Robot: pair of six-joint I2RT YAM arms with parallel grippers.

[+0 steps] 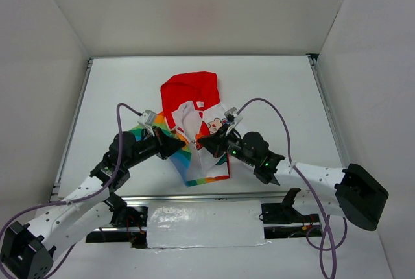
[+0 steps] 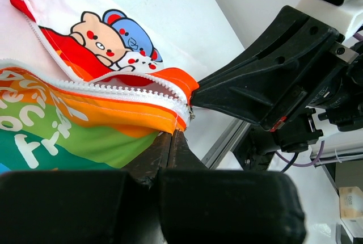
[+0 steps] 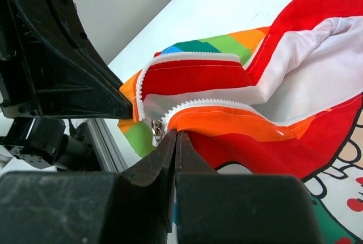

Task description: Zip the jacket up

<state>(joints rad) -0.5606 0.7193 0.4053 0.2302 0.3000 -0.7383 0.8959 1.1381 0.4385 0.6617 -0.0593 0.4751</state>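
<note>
The jacket (image 1: 193, 95) lies in the middle of the table, red hood to the far side, front open. Its rainbow side (image 2: 68, 125) and its cartoon animal side (image 2: 105, 37) show in the left wrist view. My left gripper (image 1: 182, 144) is shut on the orange lower edge of the rainbow side (image 2: 172, 133), beside the white zipper teeth (image 2: 113, 89). My right gripper (image 1: 200, 141) is shut on the orange edge of the other side (image 3: 176, 133), right next to the metal zipper slider (image 3: 157, 130). The two grippers almost meet, holding the bottom corners well off the table.
A metal rail (image 1: 194, 196) runs along the table's near edge, with a white pad (image 1: 204, 224) in front of it. White walls enclose the table on three sides. Purple cables (image 1: 279, 113) loop above both arms.
</note>
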